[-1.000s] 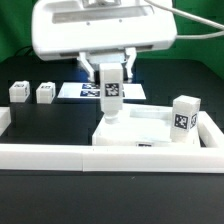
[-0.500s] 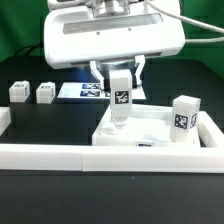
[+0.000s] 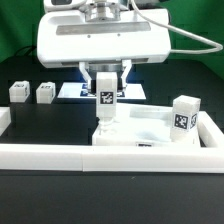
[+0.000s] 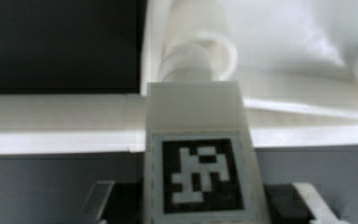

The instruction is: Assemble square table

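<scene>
Here is the claw (image 3: 106, 82), hanging under the arm's big white body in the middle of the exterior view, and it is pinching a leg (image 3: 105, 100). One finger sits on either flank, and the leg's black-and-white tag faces the camera. The leg stands upright, with its lower end down at the corner of the top (image 3: 150, 128) on the exterior view's left. Whether it is actually seated in that corner cannot be told from here.

In the wrist view the leg (image 4: 197, 150) fills the lower middle of the frame, tag large and blurred, with dark fingers (image 4: 105, 200) just showing on both sides of it. Its far end meets a rounded shape on the top (image 4: 318, 60). That spot is too soft to read as hole or peg.

On the corner of the top at the exterior view's right, a second leg (image 3: 183, 116) stands upright, tag forward.

Off to the exterior view's left, two loose legs (image 3: 17, 91) (image 3: 45, 92) sit side by side on the black table (image 3: 60, 115), well apart from the top. To the right of them the marker board (image 3: 75, 90) lies flat, partly hidden by the claw. The wall (image 3: 60, 155) runs low and white across the front, with the top right up against it.
</scene>
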Robot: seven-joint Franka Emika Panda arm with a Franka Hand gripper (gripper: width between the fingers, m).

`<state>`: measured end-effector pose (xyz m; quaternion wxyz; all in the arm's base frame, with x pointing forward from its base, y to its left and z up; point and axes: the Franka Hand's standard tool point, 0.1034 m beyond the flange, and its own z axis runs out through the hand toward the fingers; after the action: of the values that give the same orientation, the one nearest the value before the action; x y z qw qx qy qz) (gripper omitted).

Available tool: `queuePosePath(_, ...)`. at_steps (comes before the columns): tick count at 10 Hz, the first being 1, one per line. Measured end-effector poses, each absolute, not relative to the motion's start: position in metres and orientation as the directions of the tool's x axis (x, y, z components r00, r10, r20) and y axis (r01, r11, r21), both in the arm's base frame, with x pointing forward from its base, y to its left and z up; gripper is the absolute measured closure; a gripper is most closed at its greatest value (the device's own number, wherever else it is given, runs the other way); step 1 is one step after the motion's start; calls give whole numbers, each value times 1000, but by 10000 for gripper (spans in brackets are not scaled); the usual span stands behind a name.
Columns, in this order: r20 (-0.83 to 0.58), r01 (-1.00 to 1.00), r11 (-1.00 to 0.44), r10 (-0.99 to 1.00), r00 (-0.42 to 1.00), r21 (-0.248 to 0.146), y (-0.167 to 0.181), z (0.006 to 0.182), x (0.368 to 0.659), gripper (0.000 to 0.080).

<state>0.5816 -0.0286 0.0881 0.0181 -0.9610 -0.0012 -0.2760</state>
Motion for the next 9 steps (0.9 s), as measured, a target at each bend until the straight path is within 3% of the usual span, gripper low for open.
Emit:
queuePosePath(5,536,15,-999,-13,844,-48,-17,88,586,508)
queuePosePath(9,529,13,-998,-22,848,-62,-14,76,592,508)
